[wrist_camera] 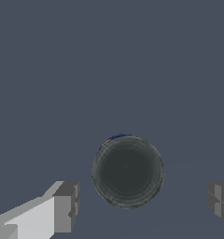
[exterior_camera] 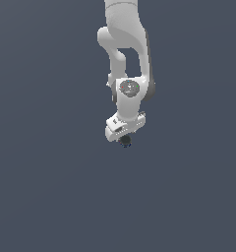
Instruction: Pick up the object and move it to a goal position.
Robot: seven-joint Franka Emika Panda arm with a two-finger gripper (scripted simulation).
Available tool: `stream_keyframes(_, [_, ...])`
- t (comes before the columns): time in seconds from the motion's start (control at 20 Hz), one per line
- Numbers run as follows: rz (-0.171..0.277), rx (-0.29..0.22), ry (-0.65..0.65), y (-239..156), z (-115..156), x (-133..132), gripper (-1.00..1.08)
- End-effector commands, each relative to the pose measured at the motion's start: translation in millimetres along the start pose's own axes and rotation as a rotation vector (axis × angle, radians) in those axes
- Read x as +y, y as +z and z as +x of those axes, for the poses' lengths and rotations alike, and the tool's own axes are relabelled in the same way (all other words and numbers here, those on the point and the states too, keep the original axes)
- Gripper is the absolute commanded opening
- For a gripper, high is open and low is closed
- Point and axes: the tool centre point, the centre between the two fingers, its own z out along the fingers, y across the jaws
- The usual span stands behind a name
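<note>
Slate-grey plain surface (exterior_camera: 46, 197) all round | pincer (wrist_camera: 141, 205) spread apart | object (wrist_camera: 128, 172) between fingers, untouched

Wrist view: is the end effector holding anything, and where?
Nothing held. The end effector is open; its fingers stand apart on either side of the dark object, with visible gaps and no contact.

the floor (exterior_camera: 46, 187) was a plain, flat slate-grey surface that filled both views edge to edge, with no seams or markings. in the wrist view the object (wrist_camera: 128, 172), a dark round lump with a faint blue rim, showed against it. whether it lay on the floor or hung clear of it could not be told.
</note>
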Motion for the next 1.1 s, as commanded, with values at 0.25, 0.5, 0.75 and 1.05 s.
stream_keyframes(0.25, [0.000,0.001,-0.037,6.1,-2.7,-4.6,1.00])
stream_keyframes(0.5, [0.000,0.002,-0.038,13.5,-3.0,-4.7,1.00])
stream_keyframes(0.75, [0.000,0.002,-0.041,35.1,-3.7,-5.5,1.00])
stream_keyframes(1.05, [0.000,0.002,-0.043,54.6,-3.6,-5.3,1.00])
